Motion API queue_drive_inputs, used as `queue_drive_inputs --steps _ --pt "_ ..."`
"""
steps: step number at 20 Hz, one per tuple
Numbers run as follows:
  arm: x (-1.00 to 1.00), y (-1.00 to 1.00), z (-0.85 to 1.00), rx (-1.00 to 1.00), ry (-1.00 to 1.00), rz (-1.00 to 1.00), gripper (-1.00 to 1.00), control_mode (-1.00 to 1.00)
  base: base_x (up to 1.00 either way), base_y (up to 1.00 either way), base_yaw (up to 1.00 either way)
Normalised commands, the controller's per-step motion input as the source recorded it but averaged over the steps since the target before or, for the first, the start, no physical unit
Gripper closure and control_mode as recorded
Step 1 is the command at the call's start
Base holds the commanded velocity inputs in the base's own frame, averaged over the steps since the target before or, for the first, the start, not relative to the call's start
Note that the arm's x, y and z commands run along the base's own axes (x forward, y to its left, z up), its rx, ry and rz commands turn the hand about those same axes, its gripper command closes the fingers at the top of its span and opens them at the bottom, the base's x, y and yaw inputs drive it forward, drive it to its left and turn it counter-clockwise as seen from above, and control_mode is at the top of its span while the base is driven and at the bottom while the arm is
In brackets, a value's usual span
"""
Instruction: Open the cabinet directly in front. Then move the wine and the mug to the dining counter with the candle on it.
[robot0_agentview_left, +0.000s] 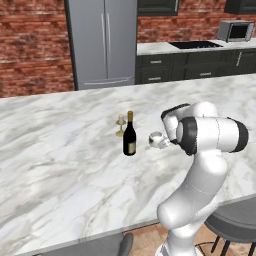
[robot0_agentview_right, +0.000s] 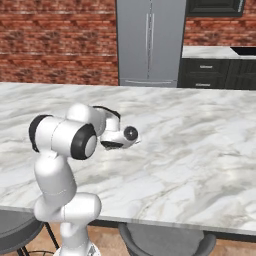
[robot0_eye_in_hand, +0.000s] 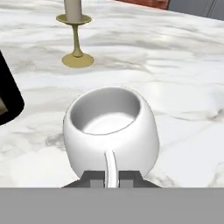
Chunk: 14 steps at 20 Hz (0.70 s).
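- Three task things sit close together on the dining counter (robot0_agentview_left: 60, 165): the wine (robot0_agentview_left: 129, 135), the mug (robot0_agentview_left: 156, 139) and the candle (robot0_agentview_left: 120, 125).
- We see a pale yellowish label on the wine bottle under a gold-capped neck; any writing on it is too small to read.
- The candle stands upright in its gold goblet holder just behind and left of the bottle in the left base view.
- The gripper (robot0_eye_in_hand: 112, 176) is pinched on the mug's thin white handle; the mug's mouth faces the hand camera, empty inside.
- We cannot tell whether the mug touches the marble.
- The top is white-grey veined marble, with round grey stools (robot0_agentview_right: 167, 242) at its near edge.
- Beyond: a red brick wall, a grey steel refrigerator (robot0_agentview_left: 102, 42), dark kitchen cabinets (robot0_agentview_left: 185, 65) and a microwave (robot0_agentview_left: 236, 31).
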Motion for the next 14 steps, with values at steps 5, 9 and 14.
queue_drive_inputs --steps 5,9,14 --pt "0.39 0.00 -0.48 0.00 0.00 0.00 1.00 -1.00 0.00 0.00 0.00" --pt "0.43 0.00 -0.43 0.00 0.00 0.01 1.00 -1.00 0.00 0.00 0.00" --pt "0.41 0.00 -0.39 0.00 0.00 0.01 1.00 -1.00 0.00 0.00 0.00"
